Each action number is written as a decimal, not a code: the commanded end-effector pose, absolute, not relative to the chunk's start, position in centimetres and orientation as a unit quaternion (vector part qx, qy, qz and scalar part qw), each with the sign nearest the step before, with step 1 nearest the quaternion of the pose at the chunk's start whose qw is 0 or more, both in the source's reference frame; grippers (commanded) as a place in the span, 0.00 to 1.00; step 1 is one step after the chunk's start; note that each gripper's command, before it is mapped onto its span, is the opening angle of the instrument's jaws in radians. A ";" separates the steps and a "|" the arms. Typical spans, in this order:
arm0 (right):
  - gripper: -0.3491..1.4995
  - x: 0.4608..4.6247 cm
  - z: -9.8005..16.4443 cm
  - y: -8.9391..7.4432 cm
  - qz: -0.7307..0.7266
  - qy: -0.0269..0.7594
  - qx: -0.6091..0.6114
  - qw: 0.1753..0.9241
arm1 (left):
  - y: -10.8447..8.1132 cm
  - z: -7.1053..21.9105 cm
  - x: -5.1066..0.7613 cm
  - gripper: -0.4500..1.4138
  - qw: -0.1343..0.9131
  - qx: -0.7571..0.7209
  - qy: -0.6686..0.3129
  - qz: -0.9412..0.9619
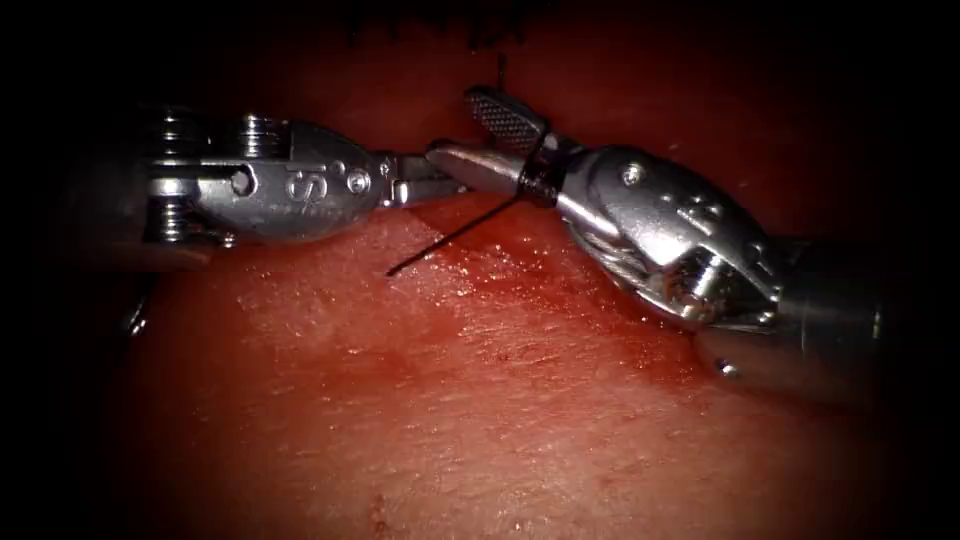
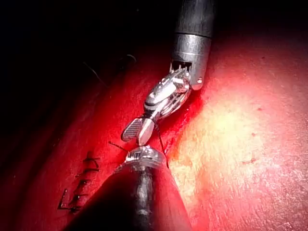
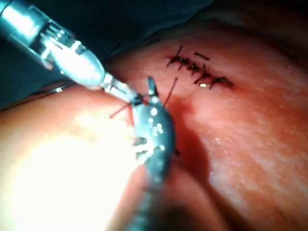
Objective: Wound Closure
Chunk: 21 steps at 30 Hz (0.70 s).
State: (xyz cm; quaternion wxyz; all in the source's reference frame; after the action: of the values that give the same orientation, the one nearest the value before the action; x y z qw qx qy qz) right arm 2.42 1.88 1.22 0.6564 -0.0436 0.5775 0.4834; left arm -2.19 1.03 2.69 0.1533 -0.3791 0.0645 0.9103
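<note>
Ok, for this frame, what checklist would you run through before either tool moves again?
1. Right tool stands open, nothing between its jaws: ok.
2. Thread wraps around the right tool just behind its jaws: ok.
3. The thread's loose end hangs free over the tissue and is not snagged: ok.
4. Left tool sits tip to tip with the right tool; whether it has a hold on the thread: cannot tell.
5. Where the needle is and who holds it: cannot tell.
6. Stitches along the cut sit closed in the right wrist view: ok.
</note>
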 end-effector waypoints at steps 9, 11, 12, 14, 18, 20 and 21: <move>0.63 2.36 1.4 1.9 0.530 0.537 -0.043 0.655 | 1.1 2.8 -2.41 0.00 0.155 -0.373 0.064 0.912; 0.65 2.35 1.4 1.9 0.538 0.530 -0.045 0.655 | 1.2 2.9 -2.46 0.00 0.155 -0.373 0.063 0.913; 0.66 2.34 1.5 1.9 0.546 0.524 -0.049 0.652 | 1.2 2.9 -2.50 0.00 0.155 -0.371 0.061 0.914; 0.66 2.35 1.5 1.9 0.556 0.515 -0.054 0.650 | 1.2 2.9 -2.53 0.00 0.155 -0.370 0.061 0.914; 0.68 2.43 1.6 1.9 0.580 0.492 -0.043 0.648 | 1.2 3.0 -2.52 0.00 0.154 -0.368 0.058 0.915; 0.69 2.47 1.6 1.9 0.583 0.486 -0.039 0.650 | 1.2 3.0 -2.51 0.00 0.155 -0.368 0.056 0.915; 0.69 2.50 1.7 1.9 0.584 0.484 -0.036 0.650 | 1.2 3.0 -2.51 0.00 0.155 -0.367 0.056 0.916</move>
State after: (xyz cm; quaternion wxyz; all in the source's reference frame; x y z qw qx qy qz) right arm 2.46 1.94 1.62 0.6488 -0.0345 0.4814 0.5883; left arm -2.44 1.21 2.98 0.1546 -0.3656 0.0546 0.9162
